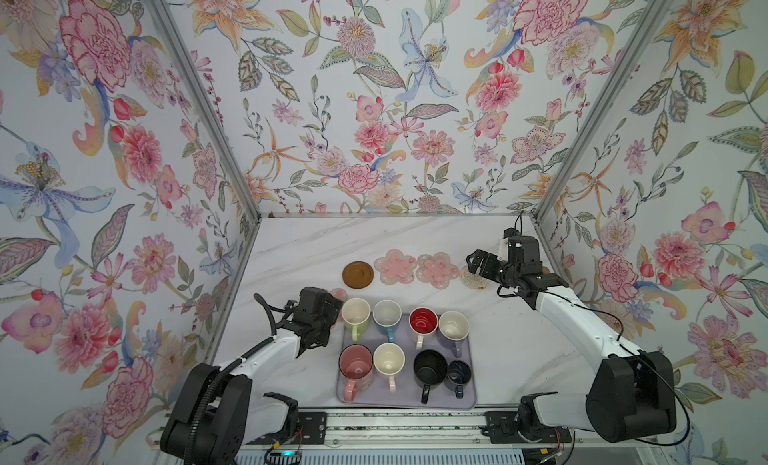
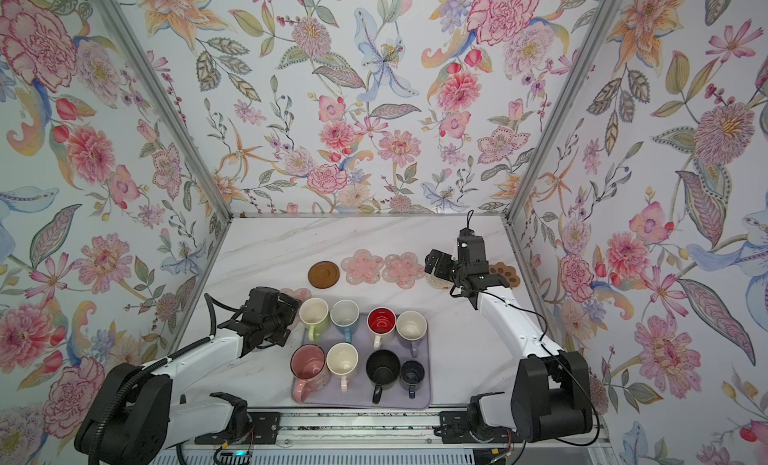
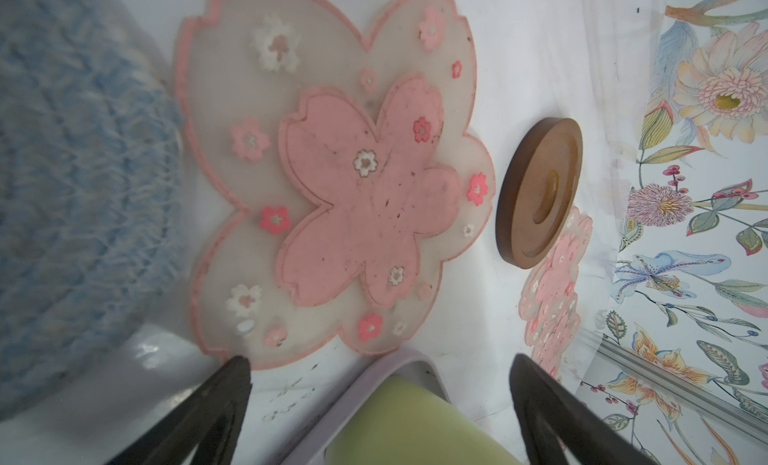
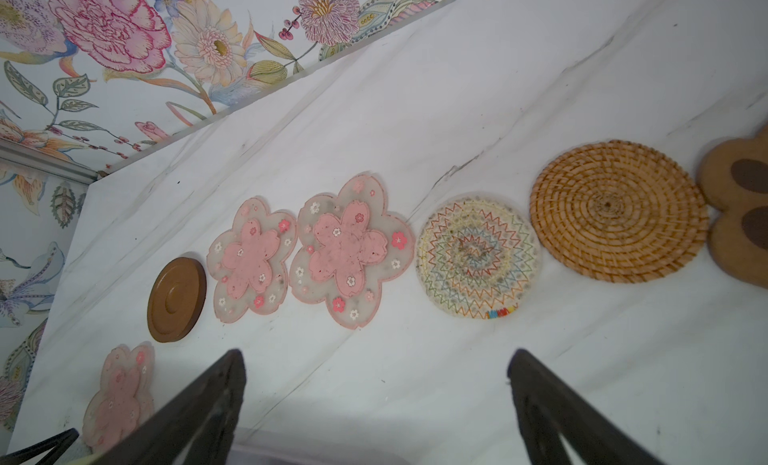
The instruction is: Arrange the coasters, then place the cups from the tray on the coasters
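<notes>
- The tray [image 1: 399,399] lies at the near middle of the table [image 1: 311,242], with all eight cups standing on it.
- Far row, left to right: lime-green mug [image 1: 356,314], blue mug [image 1: 387,314], white mug with red inside [image 1: 423,320], lavender mug [image 1: 453,326].
- Near row, left to right: tall pink mug [image 1: 355,364], cream mug [image 1: 389,360], black mug [image 1: 430,368], small navy mug [image 1: 459,373] just beside the black one.
- Beyond the tray, coasters form a row, left to right: brown disc [image 4: 177,296], pink flower mat [image 4: 251,259], second flower mat [image 4: 351,249], colourful woven round [image 4: 478,257], rattan round [image 4: 619,211], paw shape [image 4: 735,205].
- A third flower mat [image 3: 332,184] lies nearer, just off the tray's far-left corner.
- A blue-grey knit round [image 3: 75,192] lies beside it, seen only in the left wrist view.
- The left gripper [image 3: 378,359] hangs over the tray's far-left corner by the lime-green mug, jaws spread wide, holding nothing.
- The right gripper [image 4: 375,352] hovers above the colourful woven round, jaws spread wide, holding nothing.
</notes>
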Available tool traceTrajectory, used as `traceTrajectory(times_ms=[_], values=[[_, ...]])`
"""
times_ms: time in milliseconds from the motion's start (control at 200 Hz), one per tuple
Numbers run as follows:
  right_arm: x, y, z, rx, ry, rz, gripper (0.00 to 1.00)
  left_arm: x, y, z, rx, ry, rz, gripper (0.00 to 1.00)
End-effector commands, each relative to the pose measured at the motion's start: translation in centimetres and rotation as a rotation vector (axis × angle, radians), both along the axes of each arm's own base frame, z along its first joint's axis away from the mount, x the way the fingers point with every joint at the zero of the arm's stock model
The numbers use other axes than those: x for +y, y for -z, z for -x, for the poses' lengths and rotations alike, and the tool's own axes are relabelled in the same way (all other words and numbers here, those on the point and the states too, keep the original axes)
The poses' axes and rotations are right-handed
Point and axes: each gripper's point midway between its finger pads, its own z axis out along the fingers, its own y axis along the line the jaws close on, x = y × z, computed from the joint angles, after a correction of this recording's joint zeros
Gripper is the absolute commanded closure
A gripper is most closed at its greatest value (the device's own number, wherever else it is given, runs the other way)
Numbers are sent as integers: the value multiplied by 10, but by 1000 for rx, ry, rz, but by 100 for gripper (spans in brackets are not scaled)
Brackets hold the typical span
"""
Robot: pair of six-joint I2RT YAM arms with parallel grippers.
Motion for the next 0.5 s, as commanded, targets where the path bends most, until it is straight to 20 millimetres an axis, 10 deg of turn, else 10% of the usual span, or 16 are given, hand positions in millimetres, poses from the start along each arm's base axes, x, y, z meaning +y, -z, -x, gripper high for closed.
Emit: traceTrajectory(times_ms=[0, 490], values=[[4, -10, -4, -17, -5, -3, 1, 10, 20, 3, 49, -34, -63, 1], [-2, -15, 2, -22, 6, 21, 1, 52, 4, -34, -31, -104, -177, 1]])
